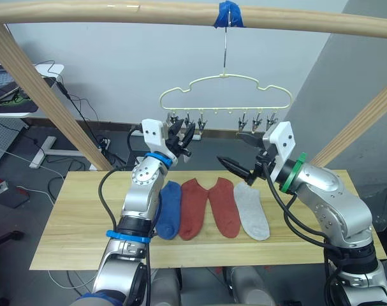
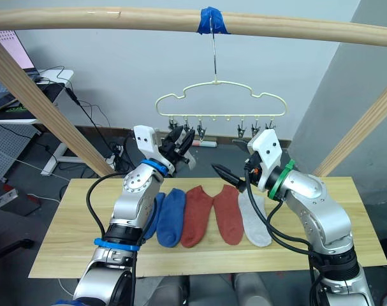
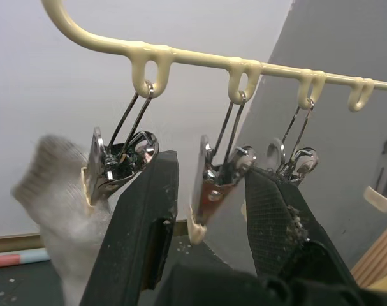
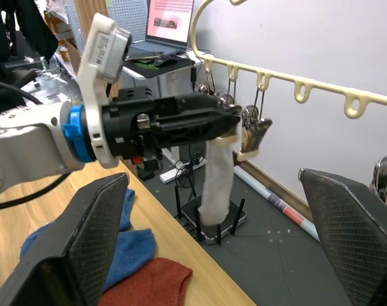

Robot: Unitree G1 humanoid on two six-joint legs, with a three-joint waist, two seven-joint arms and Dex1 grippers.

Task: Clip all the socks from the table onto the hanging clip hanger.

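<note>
On my left wrist feed the left gripper (image 3: 206,210) stood parted, its fingers either side of the second clip (image 3: 215,185) without pinching it. Only there and on the right wrist feed could I see a light grey sock (image 3: 62,204) hanging from the first clip (image 3: 116,159) of the clip hanger (image 1: 225,92). The right gripper (image 1: 243,155) was spread wide and held nothing, just right of the left one, below the clips. From the head I saw two blue socks (image 2: 171,217), two rust red socks (image 2: 212,213) and a second grey sock (image 2: 254,220) side by side on the table (image 1: 78,223).
</note>
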